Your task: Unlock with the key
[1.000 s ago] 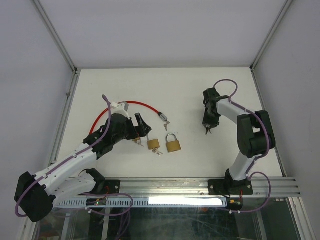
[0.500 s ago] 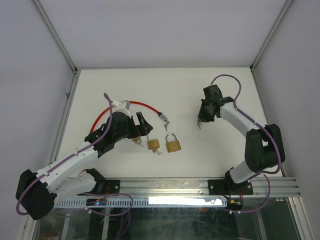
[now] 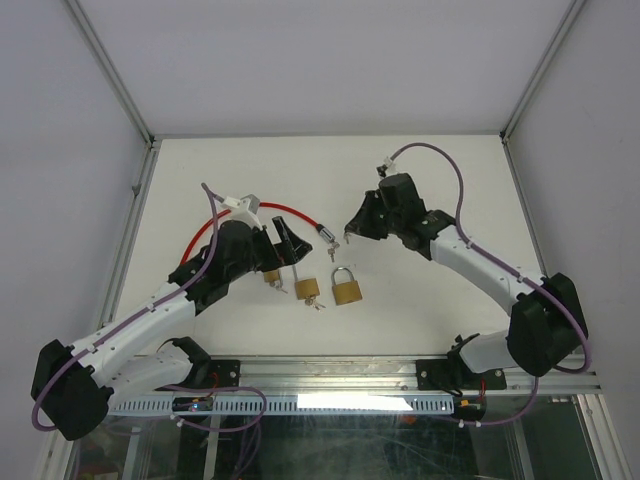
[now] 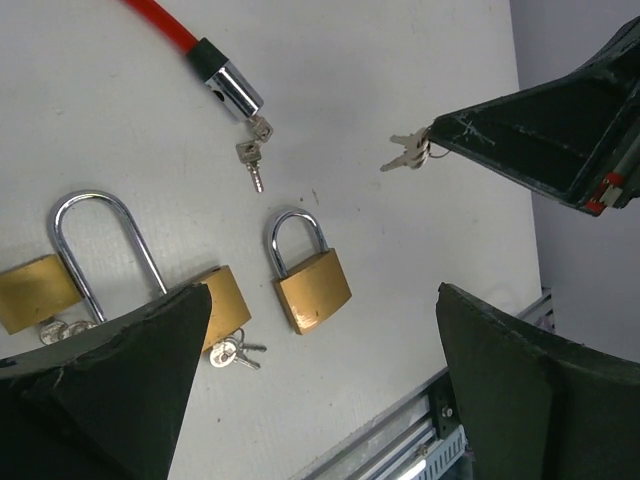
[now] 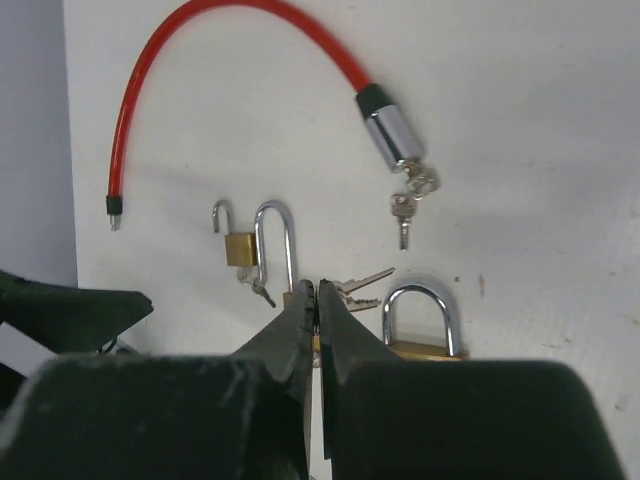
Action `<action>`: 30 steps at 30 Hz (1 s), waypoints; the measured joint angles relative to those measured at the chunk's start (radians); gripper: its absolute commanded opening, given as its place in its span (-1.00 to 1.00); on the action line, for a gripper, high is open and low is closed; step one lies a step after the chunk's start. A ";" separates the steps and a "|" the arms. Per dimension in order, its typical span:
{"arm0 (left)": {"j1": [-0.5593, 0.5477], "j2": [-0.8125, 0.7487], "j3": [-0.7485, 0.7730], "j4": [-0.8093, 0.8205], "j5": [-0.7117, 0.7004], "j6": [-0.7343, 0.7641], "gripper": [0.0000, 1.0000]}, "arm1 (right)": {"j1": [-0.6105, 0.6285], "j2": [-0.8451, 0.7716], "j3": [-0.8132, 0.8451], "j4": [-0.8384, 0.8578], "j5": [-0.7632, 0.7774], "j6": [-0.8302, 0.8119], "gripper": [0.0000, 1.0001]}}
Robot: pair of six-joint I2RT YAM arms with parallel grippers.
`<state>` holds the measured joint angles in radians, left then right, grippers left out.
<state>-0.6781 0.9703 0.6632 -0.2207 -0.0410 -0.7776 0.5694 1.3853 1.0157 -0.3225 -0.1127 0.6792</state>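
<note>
Right gripper [image 3: 348,232] swung leftward, fingers clamping key bunch [image 4: 405,152] near brass padlock [image 3: 347,287]; left gripper [image 3: 285,247] beside padlock, fingers spread. Insertion, turning outstanding.

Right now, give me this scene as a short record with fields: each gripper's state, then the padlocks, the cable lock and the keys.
left gripper: open, empty, over the padlocks
right gripper: shut on small silver key bunch
short-shackle brass padlock: shackle closed, no key seen at it
long-shackle brass padlock: beside it, spare keys by its body
small brass padlock: next to the long-shackle one
red cable lock: chrome end with hanging keys attached
</note>
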 measured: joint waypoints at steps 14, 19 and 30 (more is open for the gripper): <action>0.169 0.008 0.097 -0.005 0.169 -0.133 0.93 | 0.282 0.089 0.131 -0.008 -0.081 -0.467 -1.00; 0.217 0.034 0.115 -0.058 0.239 -0.161 0.89 | 0.330 0.090 0.146 -0.031 -0.066 -0.663 -1.00; 0.256 0.126 0.117 -0.130 0.401 -0.217 0.73 | 0.393 0.000 0.066 0.016 -0.002 -1.078 -1.00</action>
<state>-0.4217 1.0966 0.7807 -0.3508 0.3603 -0.9951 0.9627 1.3853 1.0817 -0.3065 -0.1150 -0.3988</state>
